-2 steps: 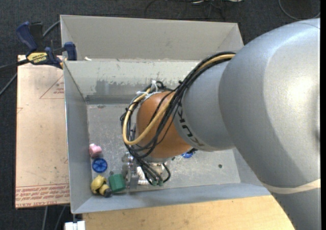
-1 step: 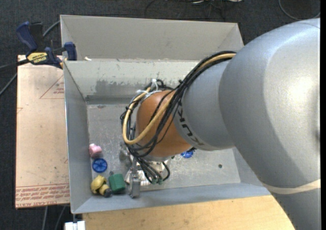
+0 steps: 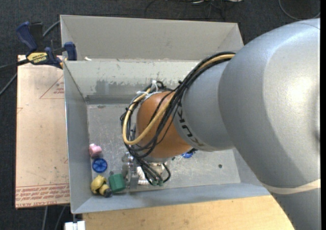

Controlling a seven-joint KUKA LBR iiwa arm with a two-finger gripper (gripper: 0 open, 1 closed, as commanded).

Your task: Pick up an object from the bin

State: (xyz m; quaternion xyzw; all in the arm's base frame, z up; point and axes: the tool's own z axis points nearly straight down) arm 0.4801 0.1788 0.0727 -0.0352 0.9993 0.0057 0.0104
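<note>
my gripper (image 3: 133,175) low in bin (image 3: 153,38), just beside green block (image 3: 117,183) | my jaw opening: cannot tell | block looks light, rigid; I'd pinch its flat sides

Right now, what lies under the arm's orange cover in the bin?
At the orange cover's right edge a small blue thing peeks out. The bin floor straight beneath it is hidden, so more may lie there.

Matt scuffed metal bin (image 3: 76,122) — glossy arm (image 3: 265,102)
</note>
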